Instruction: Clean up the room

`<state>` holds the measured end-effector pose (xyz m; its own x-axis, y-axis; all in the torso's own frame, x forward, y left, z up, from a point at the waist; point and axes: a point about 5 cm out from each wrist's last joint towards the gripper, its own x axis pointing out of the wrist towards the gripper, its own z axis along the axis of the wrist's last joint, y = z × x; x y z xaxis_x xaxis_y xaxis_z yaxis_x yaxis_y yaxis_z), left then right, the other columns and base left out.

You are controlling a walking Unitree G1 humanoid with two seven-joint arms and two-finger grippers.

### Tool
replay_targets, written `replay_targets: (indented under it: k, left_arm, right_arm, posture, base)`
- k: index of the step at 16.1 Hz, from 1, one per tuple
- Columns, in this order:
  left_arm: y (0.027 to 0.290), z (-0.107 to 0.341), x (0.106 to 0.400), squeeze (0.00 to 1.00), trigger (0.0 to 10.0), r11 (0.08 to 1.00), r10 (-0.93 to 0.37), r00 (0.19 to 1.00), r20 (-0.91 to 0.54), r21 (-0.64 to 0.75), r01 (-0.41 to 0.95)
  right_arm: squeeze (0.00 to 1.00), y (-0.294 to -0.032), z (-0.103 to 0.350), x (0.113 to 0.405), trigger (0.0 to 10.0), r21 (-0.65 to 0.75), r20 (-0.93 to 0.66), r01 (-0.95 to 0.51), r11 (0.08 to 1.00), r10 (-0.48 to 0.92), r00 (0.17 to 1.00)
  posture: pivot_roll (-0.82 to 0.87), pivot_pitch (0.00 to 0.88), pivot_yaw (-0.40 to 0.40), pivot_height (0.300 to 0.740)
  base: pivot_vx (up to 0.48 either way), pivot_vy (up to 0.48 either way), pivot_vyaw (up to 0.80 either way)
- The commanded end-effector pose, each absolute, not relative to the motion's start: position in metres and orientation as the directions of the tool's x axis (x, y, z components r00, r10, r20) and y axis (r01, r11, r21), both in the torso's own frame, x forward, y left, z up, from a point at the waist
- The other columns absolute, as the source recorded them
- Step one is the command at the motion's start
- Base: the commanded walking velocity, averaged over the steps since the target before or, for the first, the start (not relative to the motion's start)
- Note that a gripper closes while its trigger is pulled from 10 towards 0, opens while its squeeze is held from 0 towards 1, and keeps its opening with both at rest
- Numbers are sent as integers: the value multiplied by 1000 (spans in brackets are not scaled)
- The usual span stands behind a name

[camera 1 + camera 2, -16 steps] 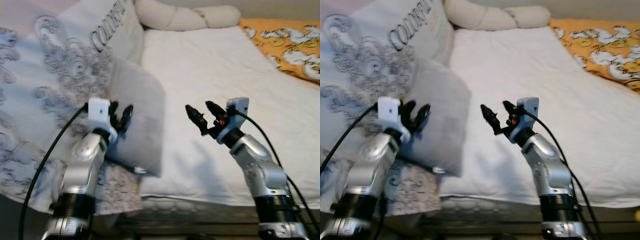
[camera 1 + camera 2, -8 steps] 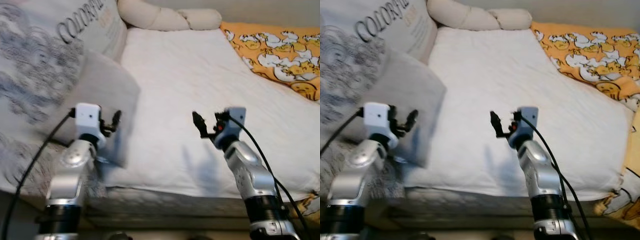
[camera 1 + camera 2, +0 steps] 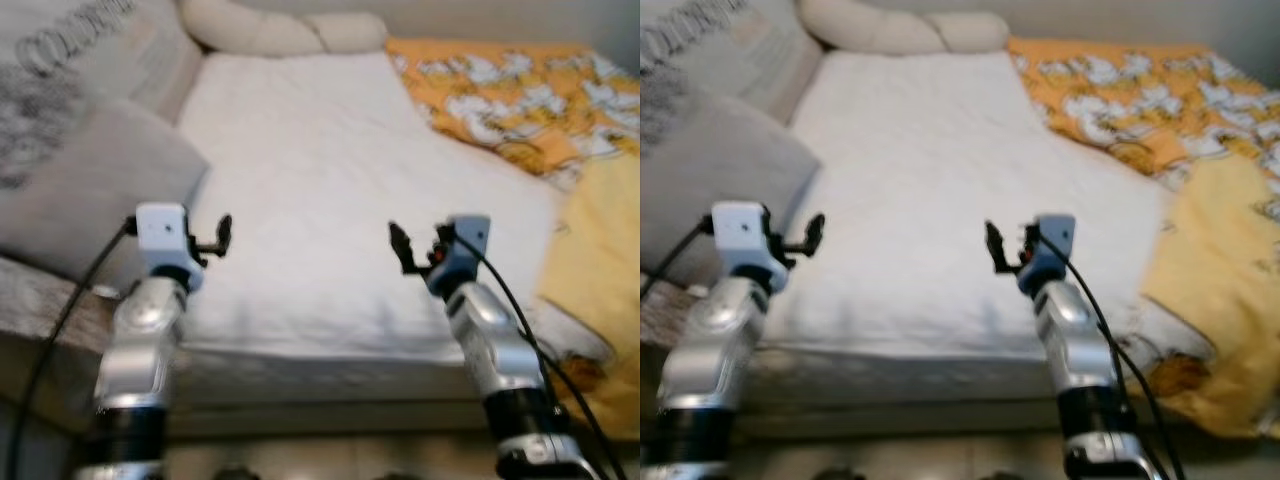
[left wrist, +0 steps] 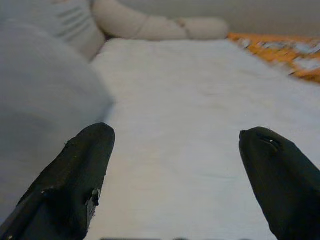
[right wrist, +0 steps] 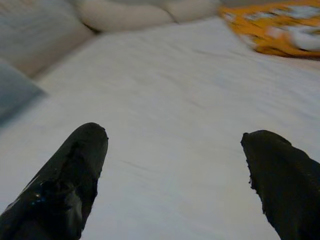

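**Both grippers raised over the bed, nothing held**

The left gripper (image 3: 222, 236) and right gripper (image 3: 402, 247) are held up over the near edge of the white mattress (image 3: 300, 180); in the wrist views each has its black fingers (image 4: 75, 185) spread wide with only bedding between them. A grey pillow (image 3: 90, 185) lies at the robot's left, just beside the left gripper but apart from it. An orange patterned blanket (image 3: 490, 90) covers the far right of the bed, and a yellow sheet (image 3: 595, 240) slides off the right edge. The head views are blurred. Likely risks: a reach made through such blur may miss the pillow's corner, or a finger may snag the mattress cover and drag it off the edge.
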<state>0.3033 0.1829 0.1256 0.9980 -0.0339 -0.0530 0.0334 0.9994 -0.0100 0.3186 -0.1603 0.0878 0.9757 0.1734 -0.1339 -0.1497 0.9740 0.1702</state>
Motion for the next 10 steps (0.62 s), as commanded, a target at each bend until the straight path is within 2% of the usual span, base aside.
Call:
replay_targets:
  k: [1, 3, 5, 8, 10]
  left_arm:
    - [183, 128, 305, 1000, 10000, 999, -28, 999, -44, 15, 29]
    - [182, 127, 307, 1000, 10000, 998, -53, 996, -77, 39, 56]
    - [181, 127, 307, 1000, 10000, 991, -75, 992, -101, 99, 85]
    - [183, 124, 306, 1000, 10000, 991, -68, 992, -109, 109, 80]
    - [184, 122, 306, 1000, 10000, 991, -59, 992, -113, 113, 71]
  right_arm:
    - [1000, -162, 90, 321, 10000, 153, -121, -139, 978, 158, 980]
    - [1000, -164, 88, 324, 10000, 130, -143, -93, 987, 112, 983]
    - [1000, -162, 86, 325, 10000, 160, -149, -89, 983, 114, 982]
    - [1000, -158, 84, 323, 10000, 124, -127, -125, 984, 141, 982]
    - [1000, -159, 85, 324, 10000, 149, -116, -100, 984, 118, 986]
  posture:
    - [23, 0, -10, 740]
    - [25, 0, -7, 740]
    - [25, 0, -5, 740]
    - [22, 0, -5, 740]
    - [8, 0, 1, 740]
  base:
    - [0, -480, 0]
    - [0, -480, 303]
    - [0, -403, 800]
    - [0, -376, 800]
    - [0, -369, 794]
